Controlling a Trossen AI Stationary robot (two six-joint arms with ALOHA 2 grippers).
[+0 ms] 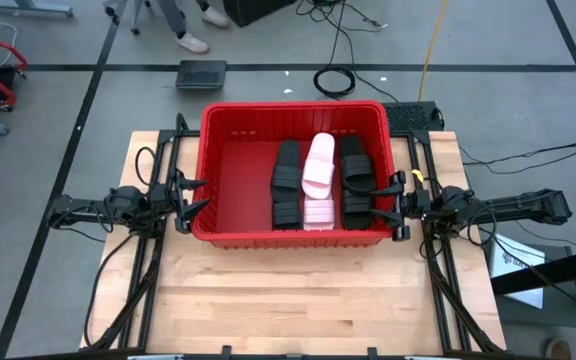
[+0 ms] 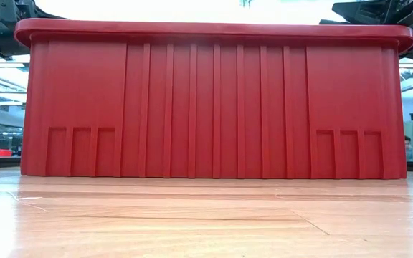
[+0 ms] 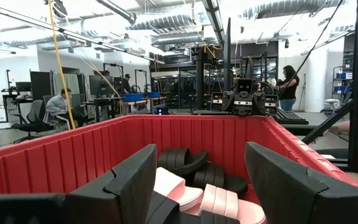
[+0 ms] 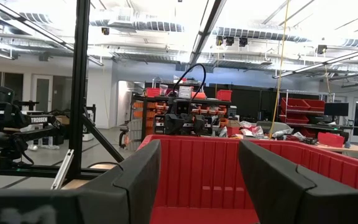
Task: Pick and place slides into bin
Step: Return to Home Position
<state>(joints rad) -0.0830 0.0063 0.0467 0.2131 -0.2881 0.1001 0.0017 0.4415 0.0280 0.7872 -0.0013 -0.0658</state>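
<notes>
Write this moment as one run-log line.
slides: black and pink, inside bin | left tool: open, empty, at bin's left wall | right tool: open, empty, at bin's right wall

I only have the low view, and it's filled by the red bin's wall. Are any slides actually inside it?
Observer: Yes. The high view shows black slides on both sides of pale pink slides, all lying from the middle of the bin to its right side.
Operator: Where's the left gripper?
Observer: The left gripper is open at the bin's left rim, holding nothing.
Operator: And the right?
Observer: The right gripper is open at the bin's right rim, also holding nothing.
</notes>
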